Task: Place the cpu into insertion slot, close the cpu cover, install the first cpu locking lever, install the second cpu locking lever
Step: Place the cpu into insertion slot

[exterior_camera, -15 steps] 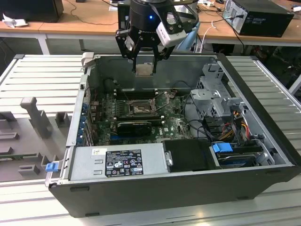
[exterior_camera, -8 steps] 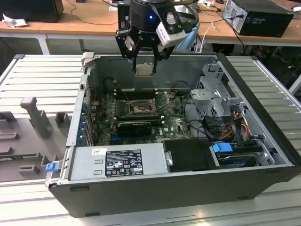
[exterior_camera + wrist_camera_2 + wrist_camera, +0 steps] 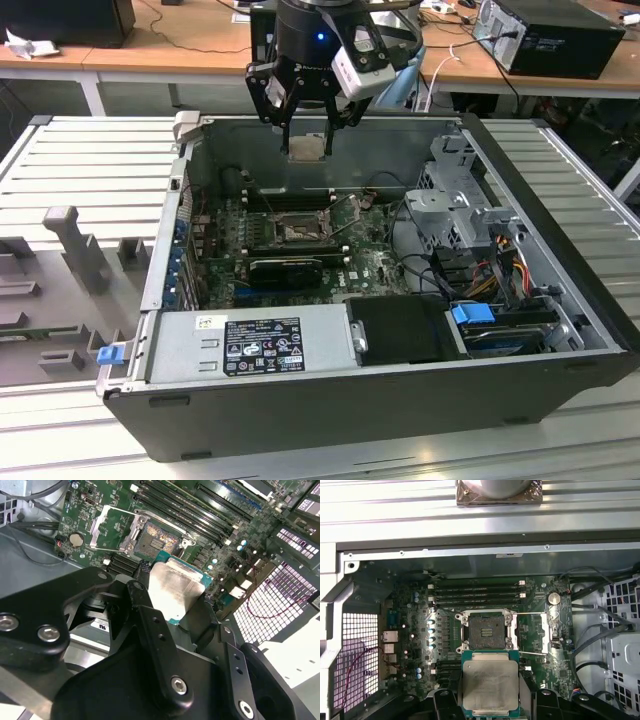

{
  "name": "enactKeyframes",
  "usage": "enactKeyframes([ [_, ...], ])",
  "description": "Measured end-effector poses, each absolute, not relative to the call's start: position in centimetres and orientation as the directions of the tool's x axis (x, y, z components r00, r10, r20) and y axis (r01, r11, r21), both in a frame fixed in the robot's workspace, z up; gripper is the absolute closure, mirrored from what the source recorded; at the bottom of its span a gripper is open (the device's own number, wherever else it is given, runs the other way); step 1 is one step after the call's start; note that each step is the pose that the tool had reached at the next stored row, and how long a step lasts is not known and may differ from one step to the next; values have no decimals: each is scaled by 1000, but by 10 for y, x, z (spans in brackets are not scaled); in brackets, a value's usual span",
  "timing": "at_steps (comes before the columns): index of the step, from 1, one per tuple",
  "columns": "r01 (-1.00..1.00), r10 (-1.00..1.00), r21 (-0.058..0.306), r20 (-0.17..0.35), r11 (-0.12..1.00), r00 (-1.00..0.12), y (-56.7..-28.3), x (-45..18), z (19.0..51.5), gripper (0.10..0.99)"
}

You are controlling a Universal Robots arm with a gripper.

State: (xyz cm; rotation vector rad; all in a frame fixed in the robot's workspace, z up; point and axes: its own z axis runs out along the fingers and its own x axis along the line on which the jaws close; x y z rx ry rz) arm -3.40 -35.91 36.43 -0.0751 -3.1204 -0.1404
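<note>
- We see an open case point(image 3: 560, 300) lying flat on a ribbed grey metal table point(image 3: 90, 160). Wooden desks point(image 3: 180, 50) with loose cables stand behind it.
- Grey fixtures point(image 3: 70, 245) sit on the table at the exterior view's left.
- We count one gripper point(image 3: 306, 128). Its fingers point(image 3: 446, 702) are pinching the cpu point(image 3: 491, 682) by two opposite edges.
- There is one cpu, held flat in the air above the case, well apart from the slot point(image 3: 488, 630) and not in it.
- There is one slot, dark and bare, on the green board.
- There is one cover point(image 3: 132, 535), swung open on the side of the slot toward the battery point(image 3: 552, 598).
- We count four long memory strips point(image 3: 475, 592) lying side by side just beyond the slot.
- We count two black boxes point(image 3: 555, 35) on the desks and two blue clips point(image 3: 472, 313) on the case.
- The arm is cut off at the upper edge of the exterior view.
- In the first wrist view the cpu's near edge is cut off.
- In both wrist views the fingers cover the cpu's gripped sides.
- We cannot make out the locking levers surely among the thin rods by the slot.
</note>
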Motion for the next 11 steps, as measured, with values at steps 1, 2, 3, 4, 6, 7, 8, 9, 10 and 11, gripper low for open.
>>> enactKeyframes([
  [1, 49, 48, 89, 19, 995, -999, -359, -34, 364, 549],
  [2, 50, 48, 89, 19, 995, -999, -359, -34, 364, 549],
  [3, 51, 49, 89, 19, 995, -999, -359, -34, 364, 549],
  [4, 51, 49, 89, 19, 995, -999, -359, -34, 364, 549],
  [6, 52, 50, 89, 19, 995, -999, -359, -34, 364, 549],
  [7, 53, 51, 89, 19, 995, -999, -359, -34, 364, 549],
  [8, 53, 52, 89, 19, 995, -998, -359, -34, 364, 549],
  [9, 54, 52, 89, 19, 995, -998, -359, -34, 364, 549],
  [10, 54, 53, 89, 19, 995, -998, -359, -34, 364, 549],
  [11, 55, 53, 89, 19, 995, -998, -359, -34, 364, 549],
])
